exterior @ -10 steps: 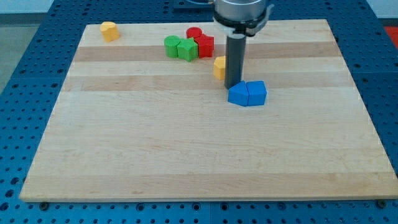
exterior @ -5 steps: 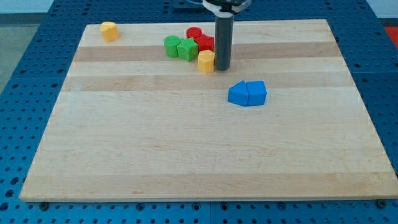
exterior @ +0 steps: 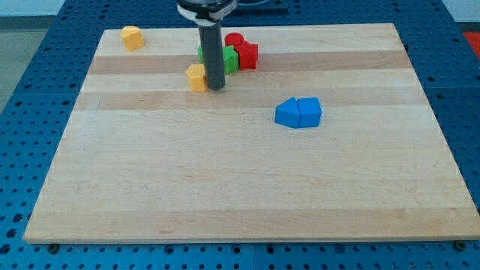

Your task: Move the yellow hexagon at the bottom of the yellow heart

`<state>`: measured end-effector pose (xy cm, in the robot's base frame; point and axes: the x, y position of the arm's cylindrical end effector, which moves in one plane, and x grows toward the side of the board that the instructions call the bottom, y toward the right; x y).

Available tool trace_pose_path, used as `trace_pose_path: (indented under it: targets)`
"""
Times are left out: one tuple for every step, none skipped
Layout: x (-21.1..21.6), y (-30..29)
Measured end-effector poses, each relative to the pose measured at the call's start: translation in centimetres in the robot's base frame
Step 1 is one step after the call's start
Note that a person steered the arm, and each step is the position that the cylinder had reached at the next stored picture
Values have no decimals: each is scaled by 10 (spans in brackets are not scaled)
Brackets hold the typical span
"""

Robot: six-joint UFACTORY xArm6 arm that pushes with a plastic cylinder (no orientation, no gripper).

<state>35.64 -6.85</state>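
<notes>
Tool is a bare rod, no jaws to open or close. My tip [exterior: 215, 88] sits on the worktop [exterior: 240, 180], touching the yellow hexagon [exterior: 196, 77] on its left. Yellow heart [exterior: 132, 37] well up-left of tip. Green and red blocks just behind the rod; blue pair [exterior: 298, 112] lower right.

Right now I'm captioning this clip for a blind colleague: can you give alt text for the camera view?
My tip touches the right side of the yellow hexagon on a wooden board. The yellow heart sits far up-left; green and red blocks cluster behind the rod, two blue blocks at right.
</notes>
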Motion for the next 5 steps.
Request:
trace_pose_path:
  targets:
    - [1, -15]
    - [2, -28]
    - [-2, -43]
    - [-19, -44]
    - [-35, -46]
